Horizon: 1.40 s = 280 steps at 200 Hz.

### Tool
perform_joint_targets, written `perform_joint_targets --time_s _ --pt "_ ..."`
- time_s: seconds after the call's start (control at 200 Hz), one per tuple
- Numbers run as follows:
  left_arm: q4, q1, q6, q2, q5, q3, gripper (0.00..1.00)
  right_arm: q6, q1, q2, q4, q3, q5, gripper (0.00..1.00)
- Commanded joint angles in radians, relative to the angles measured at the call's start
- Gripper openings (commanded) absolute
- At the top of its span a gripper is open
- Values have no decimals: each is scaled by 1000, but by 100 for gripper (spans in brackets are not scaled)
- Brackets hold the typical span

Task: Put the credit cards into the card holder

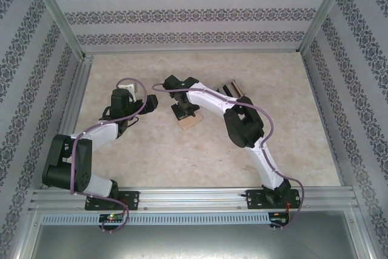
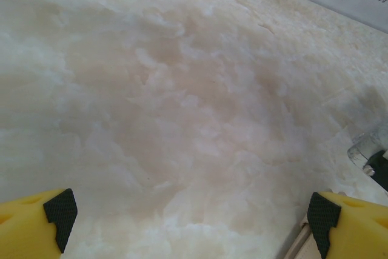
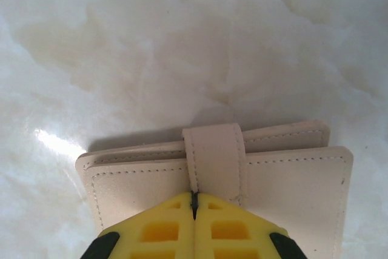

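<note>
The card holder (image 3: 285,180) is a beige stitched leather wallet lying flat and closed on the marble table, its strap (image 3: 215,156) folded over the top. My right gripper (image 3: 194,201) is shut, its yellow fingertips meeting on the strap's left edge; I cannot tell whether any leather is pinched. From above, the right gripper (image 1: 182,110) sits over the holder (image 1: 191,122). Dark and silver credit cards (image 1: 233,89) lie behind the right arm. My left gripper (image 2: 194,210) hangs open over bare table, just left of the holder's corner (image 2: 303,241).
The marble table (image 1: 273,137) is enclosed by patterned walls and an aluminium frame (image 1: 79,89). The right wrist stands near the table's middle, the left one over the table's left part. A grey and black part of the right arm (image 2: 370,150) shows at the right edge of the left wrist view.
</note>
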Motion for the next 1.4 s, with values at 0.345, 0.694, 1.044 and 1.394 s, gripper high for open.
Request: perform_joint_targets --time_s 0.345,0.694,1.044,1.394 --pt "-32 -14 -57 -23 -97 5 100 56 -83 -252 255 -243 -307 0" --pt "-57 -38 -164 -71 -90 -21 100 129 -132 -303 421 -352 -645 0" --pt "-47 -48 -267 -178 176 -54 100 272 -179 -327 648 -415 -963 0" --pt "-143 -47 -250 -274 130 -107 100 89 -139 -266 315 -316 -486 10"
